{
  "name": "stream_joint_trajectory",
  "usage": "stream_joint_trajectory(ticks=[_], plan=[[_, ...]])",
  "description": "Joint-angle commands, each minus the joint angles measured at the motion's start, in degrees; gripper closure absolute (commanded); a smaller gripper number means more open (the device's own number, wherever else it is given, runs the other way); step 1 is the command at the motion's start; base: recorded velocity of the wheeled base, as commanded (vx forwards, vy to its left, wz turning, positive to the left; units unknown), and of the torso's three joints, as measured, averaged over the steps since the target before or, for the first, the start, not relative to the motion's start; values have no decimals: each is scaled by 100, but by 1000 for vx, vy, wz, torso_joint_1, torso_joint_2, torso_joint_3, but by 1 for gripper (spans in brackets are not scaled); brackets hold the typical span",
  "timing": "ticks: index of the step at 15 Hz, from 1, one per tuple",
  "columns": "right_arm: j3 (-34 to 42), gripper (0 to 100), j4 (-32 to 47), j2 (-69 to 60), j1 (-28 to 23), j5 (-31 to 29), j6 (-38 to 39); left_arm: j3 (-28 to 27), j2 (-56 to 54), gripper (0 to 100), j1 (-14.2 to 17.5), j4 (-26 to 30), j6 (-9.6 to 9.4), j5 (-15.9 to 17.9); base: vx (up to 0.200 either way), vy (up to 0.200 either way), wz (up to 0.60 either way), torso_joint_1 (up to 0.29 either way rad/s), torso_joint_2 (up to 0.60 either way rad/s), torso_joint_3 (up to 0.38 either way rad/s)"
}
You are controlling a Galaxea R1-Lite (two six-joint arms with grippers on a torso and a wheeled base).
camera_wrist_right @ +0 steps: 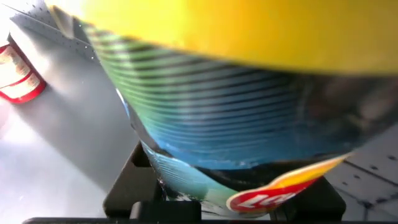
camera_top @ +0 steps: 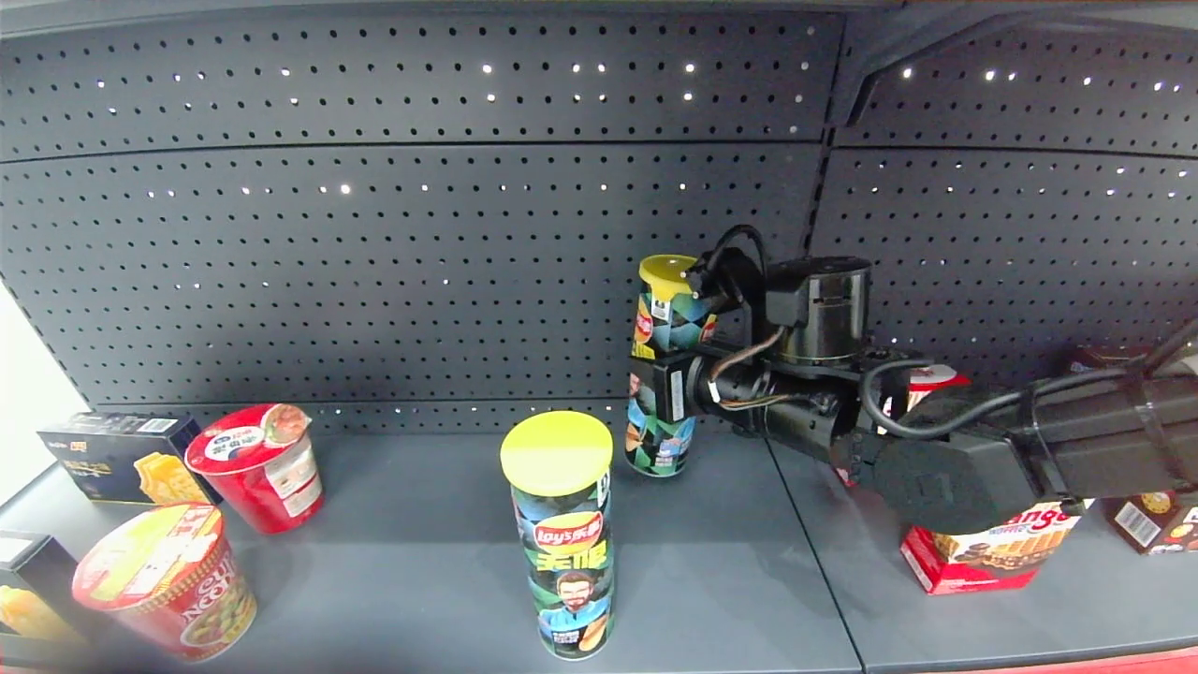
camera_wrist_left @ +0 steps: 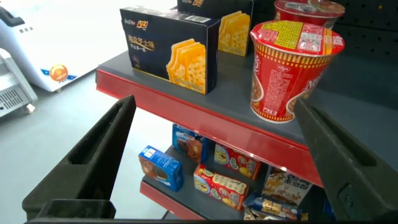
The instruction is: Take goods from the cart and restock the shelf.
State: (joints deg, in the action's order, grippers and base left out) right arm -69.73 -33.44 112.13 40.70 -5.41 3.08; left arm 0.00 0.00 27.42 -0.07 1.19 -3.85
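Note:
A tall chips can with a yellow lid (camera_top: 664, 318) stands upright at the back of the grey shelf (camera_top: 421, 524), close to the pegboard wall. My right gripper (camera_top: 669, 388) is shut on its middle from the right side. In the right wrist view the can (camera_wrist_right: 205, 106) looms close, with the right gripper (camera_wrist_right: 224, 199) clamped around it. Whether its base touches the shelf I cannot tell. A second, identical chips can (camera_top: 562, 534) stands free at the shelf's front centre. My left gripper (camera_wrist_left: 211, 162) hangs open and holds nothing, in front of the shelf's red front edge (camera_wrist_left: 186, 102).
Two red noodle cups (camera_top: 262, 463) (camera_top: 164, 580) and two black cracker boxes (camera_top: 122, 459) occupy the shelf's left end. A red wafer box (camera_top: 992, 552) and a brown box (camera_top: 1151, 520) lie under my right arm. Bare shelf separates the two cans. Snack packs (camera_wrist_left: 217, 180) fill the lower shelf.

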Motion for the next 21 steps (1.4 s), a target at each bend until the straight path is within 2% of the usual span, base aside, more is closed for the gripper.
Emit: stream_joint_trajectory(ticks=[1, 8, 21], plan=[[-172, 100, 4, 239, 16, -74, -10, 0, 0, 0, 1, -1, 4, -1, 0, 0, 0, 0, 0, 0], [-559, 100, 30, 608, 113, -505, -1, 0, 0, 0, 1, -1, 4, -1, 0, 0, 0, 0, 0, 0], [-1289, 100, -5, 1426, 271, -557, -18, 0, 0, 0, 1, -1, 4, -1, 0, 0, 0, 0, 0, 0]])
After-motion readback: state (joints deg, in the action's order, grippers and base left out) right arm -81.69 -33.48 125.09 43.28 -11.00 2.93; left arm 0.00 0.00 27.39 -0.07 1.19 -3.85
